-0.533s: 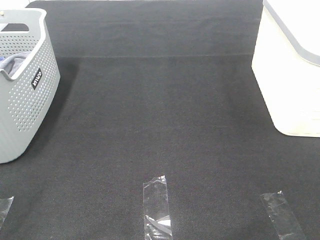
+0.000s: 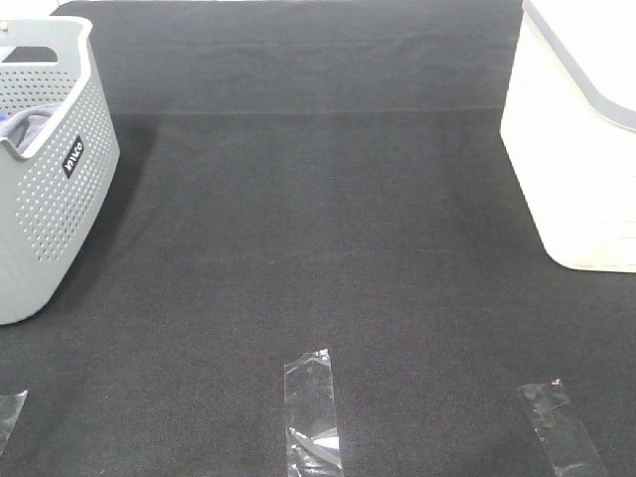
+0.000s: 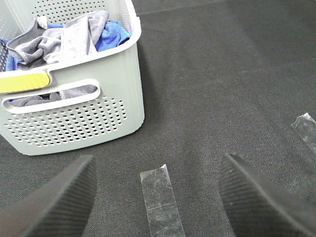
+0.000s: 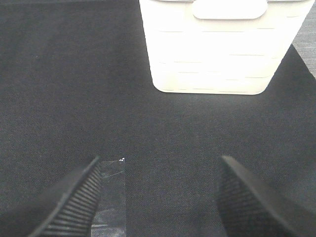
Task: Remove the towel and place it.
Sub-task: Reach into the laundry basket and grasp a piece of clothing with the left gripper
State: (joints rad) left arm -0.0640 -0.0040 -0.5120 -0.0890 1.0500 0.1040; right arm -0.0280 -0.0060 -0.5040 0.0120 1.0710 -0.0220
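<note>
Left wrist view: your left gripper (image 3: pixel 158 163), spread and empty, sits nearest the towel (image 3: pixel 74 32) bunched in the far-left basket (image 3: pixel 74 123); right gripper (image 4: pixel 160 163) likewise released.

A dark, felt-like mat (image 2: pixel 328 229) is covering the work surface — a faint crease is running across its far part. Strips of clear tape (image 2: pixel 311 412) are lying along the near edge, catching the light. A grey perforated basket (image 2: pixel 55 209) is standing at the left, a white bin (image 2: pixel 576 169) at the right.
</note>
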